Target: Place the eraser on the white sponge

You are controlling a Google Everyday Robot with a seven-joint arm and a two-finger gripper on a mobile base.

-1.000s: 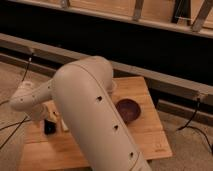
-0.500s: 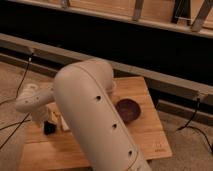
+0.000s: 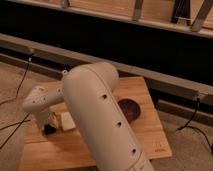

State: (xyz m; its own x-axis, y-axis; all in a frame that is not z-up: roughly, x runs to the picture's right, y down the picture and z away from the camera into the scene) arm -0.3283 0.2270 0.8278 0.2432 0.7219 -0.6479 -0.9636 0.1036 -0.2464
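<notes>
**One small eraser, one bowl: handling notes**

One dark block, the eraser [image 3: 49, 131], sits at the left of the table [image 3: 60, 147], right under the tip of the gripper [image 3: 47, 125]. It's resting on the wood.

- Handling, my guess: light, stiff, a bit grippy. Not fragile. Take it across the narrow sides at mid-length so it doesn't pivot.
- Gripper: low over the table's left side, on top of the eraser. Whether it's apart, together or clamped on the block, I can't tell.
- Sponge [image 3: 67, 121]: pale flat pad just right of the eraser, near but apparently not touching. Likely soft, so it will give under load. Set the eraser down flat and centred, and don't press.
- Bowl [image 3: 131, 109]: dark purple, well apart to the right, partly hidden by the arm [image 3: 95, 110]. Can't make out its contents; the inside reads dark.
</notes>
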